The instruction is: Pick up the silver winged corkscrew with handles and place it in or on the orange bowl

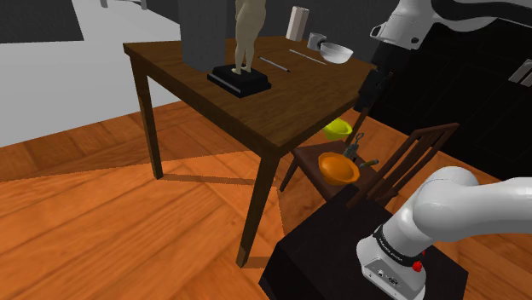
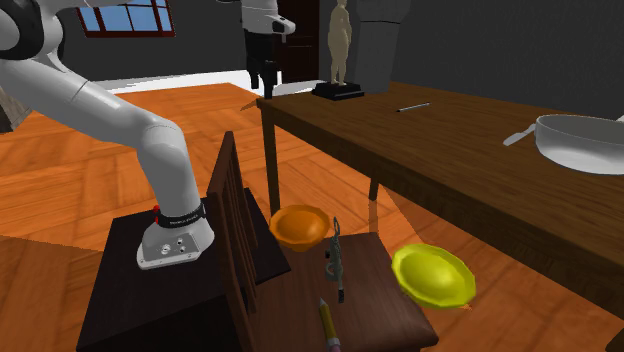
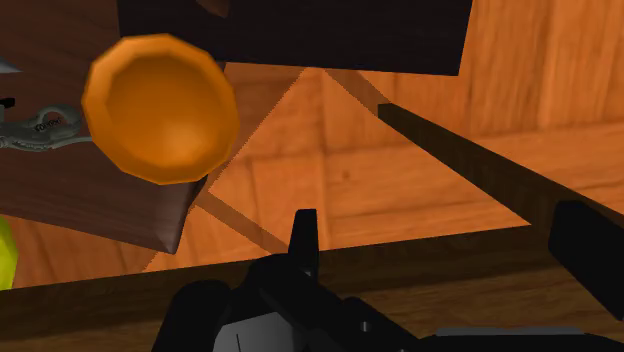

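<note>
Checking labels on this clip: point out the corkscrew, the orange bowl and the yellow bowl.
corkscrew (image 2: 335, 262), second exterior view, middle of its body.
orange bowl (image 2: 300, 226), second exterior view, bare inside.
yellow bowl (image 2: 432, 272), second exterior view, bare inside.

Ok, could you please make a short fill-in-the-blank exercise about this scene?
The orange bowl stands on the seat of a ____.
The corkscrew lies between it and a second bowl, coloured ____.
The gripper is not shut but ____.
Missing words: chair; yellow; open.

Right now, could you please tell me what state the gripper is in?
Gripper: open, fingers apart, holding nothing.
</note>
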Controlling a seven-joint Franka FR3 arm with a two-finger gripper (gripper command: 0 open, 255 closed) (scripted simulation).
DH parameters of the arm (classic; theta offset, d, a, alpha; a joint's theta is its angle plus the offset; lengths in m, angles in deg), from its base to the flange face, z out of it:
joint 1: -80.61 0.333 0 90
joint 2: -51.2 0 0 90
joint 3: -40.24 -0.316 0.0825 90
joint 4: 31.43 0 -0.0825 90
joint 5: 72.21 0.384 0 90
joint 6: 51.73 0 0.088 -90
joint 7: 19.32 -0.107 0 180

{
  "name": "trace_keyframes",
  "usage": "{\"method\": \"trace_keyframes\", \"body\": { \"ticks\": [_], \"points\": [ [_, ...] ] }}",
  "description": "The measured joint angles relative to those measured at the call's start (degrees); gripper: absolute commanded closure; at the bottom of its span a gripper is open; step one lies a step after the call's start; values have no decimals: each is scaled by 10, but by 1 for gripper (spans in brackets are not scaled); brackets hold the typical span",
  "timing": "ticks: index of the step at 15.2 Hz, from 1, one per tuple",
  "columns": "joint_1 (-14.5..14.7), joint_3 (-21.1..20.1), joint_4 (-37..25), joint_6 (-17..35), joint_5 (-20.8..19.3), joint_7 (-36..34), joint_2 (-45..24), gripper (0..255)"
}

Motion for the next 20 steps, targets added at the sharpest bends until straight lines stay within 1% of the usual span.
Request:
{"method": "trace_keyframes", "body": {
  "ticks": [2, 5, 13, 17, 20],
  "points": [
    [-3, 3, 3, 7, -3, 2, -4, 0],
    [-19, 19, 27, 36, -22, 10, -5, 0],
    [-71, 80, 85, 160, -81, 43, -59, 0],
    [-96, 110, 97, 216, -105, 54, -92, 0],
    [-111, 133, 96, 263, -118, 61, -132, 0]
  ]
}}
